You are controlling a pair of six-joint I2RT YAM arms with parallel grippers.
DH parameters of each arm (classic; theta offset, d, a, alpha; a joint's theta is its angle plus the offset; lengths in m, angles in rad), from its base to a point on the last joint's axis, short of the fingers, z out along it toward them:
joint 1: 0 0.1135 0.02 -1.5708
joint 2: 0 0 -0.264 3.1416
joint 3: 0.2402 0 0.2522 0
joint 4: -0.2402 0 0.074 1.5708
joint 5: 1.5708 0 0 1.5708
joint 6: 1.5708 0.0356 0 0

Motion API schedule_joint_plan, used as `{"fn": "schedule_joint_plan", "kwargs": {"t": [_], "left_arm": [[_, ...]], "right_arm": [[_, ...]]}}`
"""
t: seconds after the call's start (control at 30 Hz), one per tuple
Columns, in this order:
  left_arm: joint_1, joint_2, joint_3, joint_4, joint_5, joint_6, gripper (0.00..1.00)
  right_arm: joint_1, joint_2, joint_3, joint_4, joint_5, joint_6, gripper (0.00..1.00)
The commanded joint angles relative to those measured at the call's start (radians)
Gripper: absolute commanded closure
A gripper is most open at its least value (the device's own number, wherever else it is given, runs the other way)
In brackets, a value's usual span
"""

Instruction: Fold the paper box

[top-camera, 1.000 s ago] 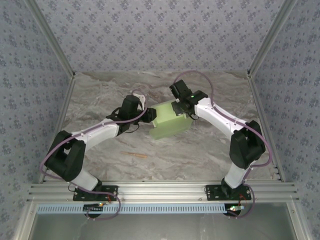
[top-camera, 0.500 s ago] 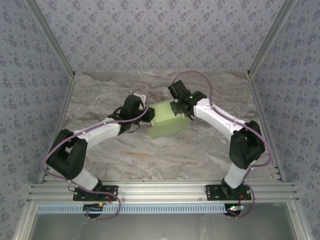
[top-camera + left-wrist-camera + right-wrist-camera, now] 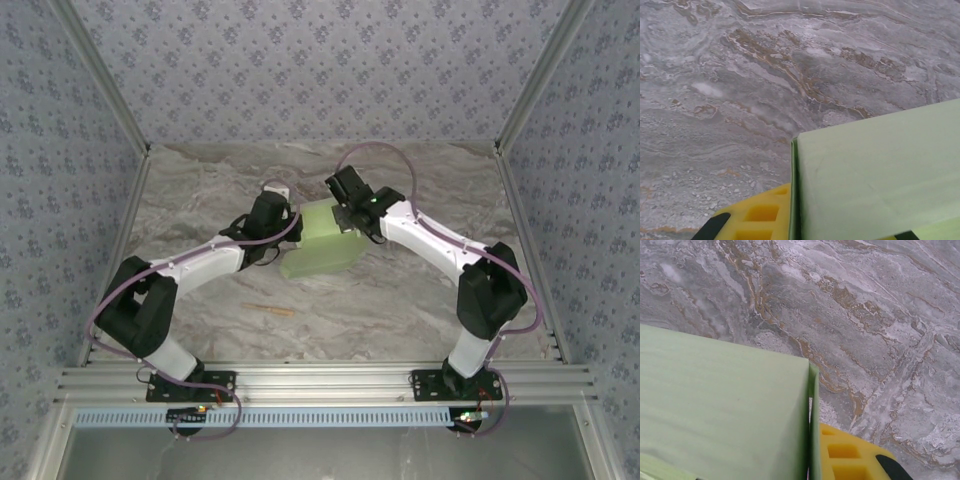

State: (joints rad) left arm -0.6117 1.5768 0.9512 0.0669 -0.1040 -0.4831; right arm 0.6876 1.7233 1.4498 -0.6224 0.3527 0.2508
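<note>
The left gripper [image 3: 293, 221] and right gripper [image 3: 346, 214] each pinched a thin end wall of the smooth, pale-green, rectangular paper box [image 3: 320, 255] between them.

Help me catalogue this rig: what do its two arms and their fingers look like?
Both the left arm and right arm have white link shells, black joint housings and black base plates. A thin purple cable loops along each. A small green light glows near the right wrist. The fingers are yellow plastic with square cut-outs and black trim.
</note>
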Motion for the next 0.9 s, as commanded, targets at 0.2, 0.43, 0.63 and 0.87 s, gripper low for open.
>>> {"fn": "schedule_joint_plan", "kwargs": {"t": [0.2, 0.43, 0.63, 0.87], "left_arm": [[0.001, 0.032, 0.016, -0.014, -0.24, 0.014, 0.86], [0.0, 0.043, 0.017, -0.003, -0.235, 0.021, 0.82], [-0.001, -0.009, -0.001, 0.026, -0.108, 0.004, 0.75], [-0.001, -0.083, -0.008, 0.033, 0.027, 0.004, 0.62]], "right_arm": [[0.063, 0.01, 0.022, -0.016, -0.038, 0.024, 0.92], [0.064, 0.023, 0.018, -0.007, -0.034, 0.035, 0.92], [0.032, 0.03, 0.018, -0.004, -0.032, 0.034, 0.92], [0.003, 0.047, 0.024, -0.016, -0.012, 0.02, 0.92]]}}
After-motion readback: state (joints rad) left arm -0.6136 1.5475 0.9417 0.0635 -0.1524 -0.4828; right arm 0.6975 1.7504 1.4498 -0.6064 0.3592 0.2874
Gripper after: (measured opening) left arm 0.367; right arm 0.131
